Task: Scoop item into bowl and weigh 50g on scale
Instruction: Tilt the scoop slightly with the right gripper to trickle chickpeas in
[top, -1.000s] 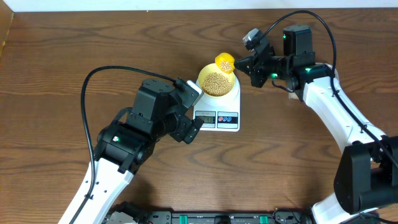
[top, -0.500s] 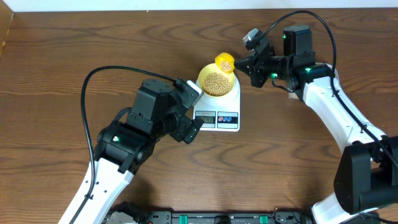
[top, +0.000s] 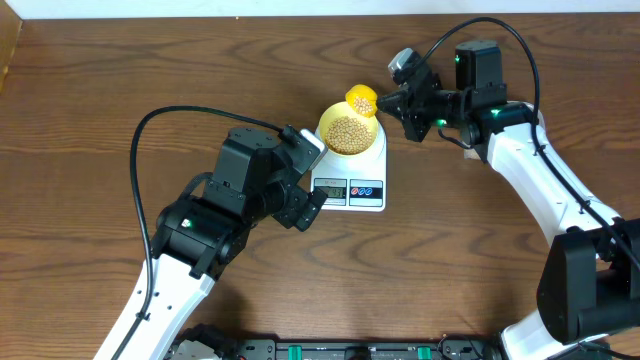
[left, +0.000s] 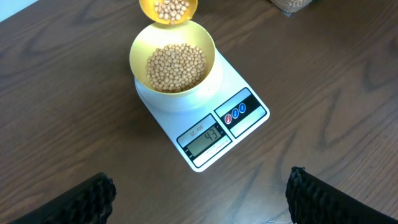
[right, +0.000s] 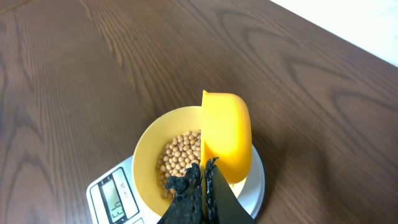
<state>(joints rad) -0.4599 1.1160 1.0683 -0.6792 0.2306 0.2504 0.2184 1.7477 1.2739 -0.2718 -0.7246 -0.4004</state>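
Nearest, the left gripper (left: 200, 194), jaws spread wide, nothing between them. Beyond, on the scale (left: 239, 78) (display (left: 205, 135) seemingly 43), the bowl (left: 209, 48), part-filled with beans (left: 176, 65). Over its far rim, a yellow scoop (left: 168, 9), tipped, beans inside, handle clamped in the right gripper (right: 200, 186).

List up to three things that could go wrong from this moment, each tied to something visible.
1. Overshoot: the display appears to read 43, and the scoop in the right pincer holds beans over the bowl; dumping them all could pass the target.
2. Spill: the scoop sits at the bowl's rim, so beans could fall onto the scale.
3. False reading: if the scoop presses the bowl, the weight shown rises.
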